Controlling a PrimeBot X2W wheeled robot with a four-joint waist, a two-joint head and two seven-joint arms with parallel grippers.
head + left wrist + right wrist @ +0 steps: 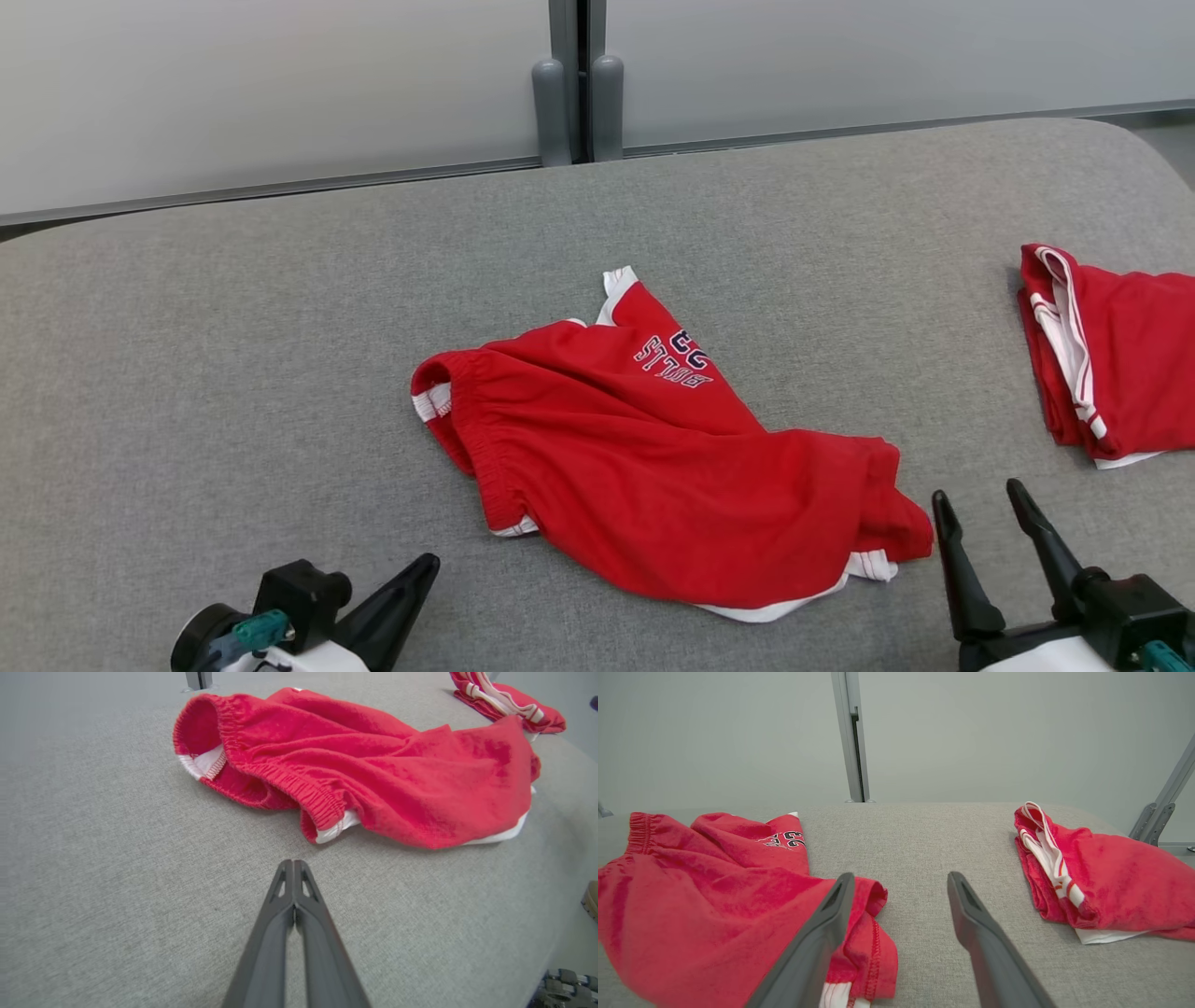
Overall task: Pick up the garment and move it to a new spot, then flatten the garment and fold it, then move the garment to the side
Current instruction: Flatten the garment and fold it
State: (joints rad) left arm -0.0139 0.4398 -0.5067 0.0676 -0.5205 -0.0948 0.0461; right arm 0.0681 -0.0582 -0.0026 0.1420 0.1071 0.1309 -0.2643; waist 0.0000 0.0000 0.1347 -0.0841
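In the middle of the grey padded table (233,373) lie the red shorts (653,457), crumpled and loosely spread. Their elastic waistband is toward the robot's left and a white-trimmed hem toward its right, with dark lettering showing on the far part. The left gripper (426,564) sits at the near left, its two dark fingers pressed together with nothing between them. In the left wrist view it points at the waistband, close to the cloth but apart from it, over bare table. The right gripper (977,495) stands at the near right, jaws spread wide and empty. Its left finger is just beside the right end of the shorts, but does not touch the cloth. A second red garment (1120,355), folded, lies well apart at the table's right edge.
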